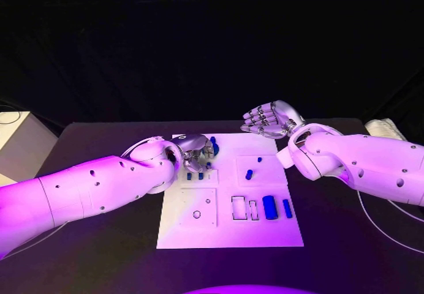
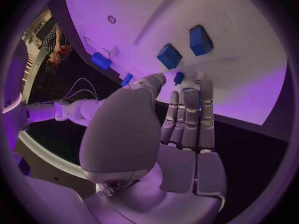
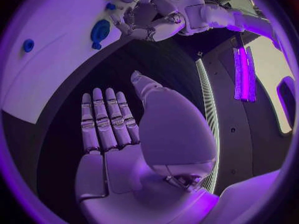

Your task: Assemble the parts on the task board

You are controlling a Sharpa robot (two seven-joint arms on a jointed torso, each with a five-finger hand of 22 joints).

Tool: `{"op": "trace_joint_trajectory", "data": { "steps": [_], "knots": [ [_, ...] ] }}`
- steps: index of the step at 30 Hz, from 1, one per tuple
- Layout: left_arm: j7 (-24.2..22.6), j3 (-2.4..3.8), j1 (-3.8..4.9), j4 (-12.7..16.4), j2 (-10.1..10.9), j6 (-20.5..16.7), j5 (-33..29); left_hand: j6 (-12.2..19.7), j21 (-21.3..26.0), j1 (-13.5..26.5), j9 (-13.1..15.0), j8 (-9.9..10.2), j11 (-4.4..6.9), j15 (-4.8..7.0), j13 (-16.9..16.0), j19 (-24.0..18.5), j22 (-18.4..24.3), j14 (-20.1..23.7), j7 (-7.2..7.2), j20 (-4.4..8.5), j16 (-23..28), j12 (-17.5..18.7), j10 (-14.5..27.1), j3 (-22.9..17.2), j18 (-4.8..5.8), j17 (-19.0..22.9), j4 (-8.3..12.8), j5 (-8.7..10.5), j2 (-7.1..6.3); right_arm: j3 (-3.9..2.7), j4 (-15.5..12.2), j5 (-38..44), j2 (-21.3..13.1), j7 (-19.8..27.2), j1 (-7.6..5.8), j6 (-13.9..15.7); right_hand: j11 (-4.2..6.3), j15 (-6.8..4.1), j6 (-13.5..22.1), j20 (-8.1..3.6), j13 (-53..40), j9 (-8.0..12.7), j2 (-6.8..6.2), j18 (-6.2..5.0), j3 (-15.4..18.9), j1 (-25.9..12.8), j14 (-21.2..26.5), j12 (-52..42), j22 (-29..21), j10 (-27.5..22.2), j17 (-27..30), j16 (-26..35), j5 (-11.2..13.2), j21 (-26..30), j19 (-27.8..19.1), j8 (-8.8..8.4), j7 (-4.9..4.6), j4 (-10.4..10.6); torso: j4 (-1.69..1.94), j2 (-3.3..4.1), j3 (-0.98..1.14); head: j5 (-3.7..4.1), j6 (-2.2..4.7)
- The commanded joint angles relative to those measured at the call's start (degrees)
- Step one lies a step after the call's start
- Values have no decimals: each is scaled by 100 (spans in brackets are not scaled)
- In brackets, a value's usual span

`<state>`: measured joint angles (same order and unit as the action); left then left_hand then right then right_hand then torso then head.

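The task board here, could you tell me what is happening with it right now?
The robot is assembling small blue parts on the white task board. Its left robot hand is over the board's far left corner, fingers down among the blue parts there; whether it holds one cannot be told. The right robot hand hovers off the board's far edge, open and holding nothing. More blue parts lie near the right edge of the board.

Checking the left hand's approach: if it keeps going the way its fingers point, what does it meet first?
Probably the small blue part just beyond the left hand, then the task board; depth is uncertain.
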<state>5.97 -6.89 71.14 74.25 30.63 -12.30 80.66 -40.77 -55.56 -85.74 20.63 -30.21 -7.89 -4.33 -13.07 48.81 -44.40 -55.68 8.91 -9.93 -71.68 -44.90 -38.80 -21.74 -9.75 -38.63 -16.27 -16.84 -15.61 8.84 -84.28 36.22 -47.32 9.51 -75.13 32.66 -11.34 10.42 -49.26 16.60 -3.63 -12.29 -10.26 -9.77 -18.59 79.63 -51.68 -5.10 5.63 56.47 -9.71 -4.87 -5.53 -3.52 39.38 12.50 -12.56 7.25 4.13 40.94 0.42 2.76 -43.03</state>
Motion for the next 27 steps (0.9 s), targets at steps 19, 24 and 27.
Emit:
{"op": "trace_joint_trajectory", "data": {
  "steps": [19, 24, 27],
  "knots": [
    [317, 4, 6, -179, -195, 377, 195, -614, -271, -363, -364, 494, 22, 39, 568, -8, -203, -141, 64, 19, -360, 879, -703, -410, -81, 185, 114, 19, 135, -2, -32, 45, -4, 48, 1, -58, -5, -4, -38, 4, -1, 7, 71, -23, 5, 6, -35, 35, -5, 30, 5, 30, -1, 4, -3, -34, -135, -41, -5, 4, 0, 22, -16],
    [286, 5, 9, -171, -217, 422, 153, -741, -340, -350, -378, 531, 34, 50, 645, -18, -256, -200, 31, 32, -426, 1031, -847, -529, -81, 175, 149, 23, 140, -2, -34, 46, -4, 50, 1, -57, -5, -4, -38, 4, -1, 7, 71, -23, 5, 6, -35, 35, -5, 30, 5, 30, -1, 4, -3, -34, -135, -41, 4, -2, 3, 29, -30],
    [272, 6, 11, -181, -224, 422, 130, -780, -382, -323, -393, 584, 40, 56, 700, -29, -290, -250, 0, 37, -479, 1157, -946, -595, -79, 148, 170, 28, 137, -2, -34, 47, -2, 50, 1, -58, -5, -4, -38, 4, -1, 7, 71, -23, 5, 6, -35, 35, -5, 30, 5, 30, -1, 4, -3, -34, -135, -41, 8, -3, 4, 31, -33]
  ]
}}
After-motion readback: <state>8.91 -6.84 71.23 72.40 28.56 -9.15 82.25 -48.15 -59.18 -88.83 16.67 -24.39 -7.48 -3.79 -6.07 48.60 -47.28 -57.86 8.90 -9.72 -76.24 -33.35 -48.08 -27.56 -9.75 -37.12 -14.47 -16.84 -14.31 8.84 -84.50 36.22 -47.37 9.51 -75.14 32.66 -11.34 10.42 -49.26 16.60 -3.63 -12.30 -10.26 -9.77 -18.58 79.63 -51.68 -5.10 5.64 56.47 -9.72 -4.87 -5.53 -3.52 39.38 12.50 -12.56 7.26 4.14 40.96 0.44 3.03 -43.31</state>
